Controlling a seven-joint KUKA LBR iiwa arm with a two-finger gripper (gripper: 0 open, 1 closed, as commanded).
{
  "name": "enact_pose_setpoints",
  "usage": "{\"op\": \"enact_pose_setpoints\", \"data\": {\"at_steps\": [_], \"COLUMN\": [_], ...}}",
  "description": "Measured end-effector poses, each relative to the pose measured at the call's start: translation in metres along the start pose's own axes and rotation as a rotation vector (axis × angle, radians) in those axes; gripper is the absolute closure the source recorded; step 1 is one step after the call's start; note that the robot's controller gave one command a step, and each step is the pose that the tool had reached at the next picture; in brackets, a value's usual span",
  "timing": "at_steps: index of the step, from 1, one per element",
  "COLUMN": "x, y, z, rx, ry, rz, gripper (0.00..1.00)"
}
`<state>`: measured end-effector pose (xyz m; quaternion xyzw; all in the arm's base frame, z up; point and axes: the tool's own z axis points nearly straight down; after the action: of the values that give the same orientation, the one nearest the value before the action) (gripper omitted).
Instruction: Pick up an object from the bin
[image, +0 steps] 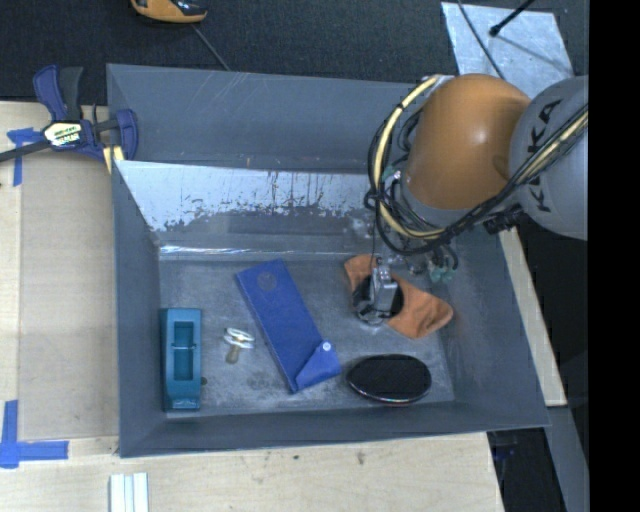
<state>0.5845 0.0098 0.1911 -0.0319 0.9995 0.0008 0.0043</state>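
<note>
While your gripper (372, 305) sits on the orange cloth (425, 315), right of bin (250, 110), you can't tell if it's closed.

Grey metal bin (250, 195), matt, back wall scratched and scuffed; soft, crumpled orange cloth (428, 316) right of centre; glossy black oval (388, 379) lower right; smooth matt blue slab (283, 322); plastic-looking teal block (182, 358); small shiny metal piece (236, 343).

We log 4 leftover items. A teal rectangular block (182, 358) lies lengthwise at far left, with a small silvery metal bit (236, 343) just beside it. A long flat blue piece (285, 325) lies diagonally mid-floor. A black oval pad (388, 379) sits just beside its lower end.
</note>
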Motion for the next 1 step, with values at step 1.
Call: {"op": "enact_pose_setpoints", "data": {"at_steps": [1], "x": [-0.0160], "y": [-0.0267], "z": [0.0344], "rx": [0.003], "ry": [0.003], "rz": [0.001], "gripper": [0.00]}}
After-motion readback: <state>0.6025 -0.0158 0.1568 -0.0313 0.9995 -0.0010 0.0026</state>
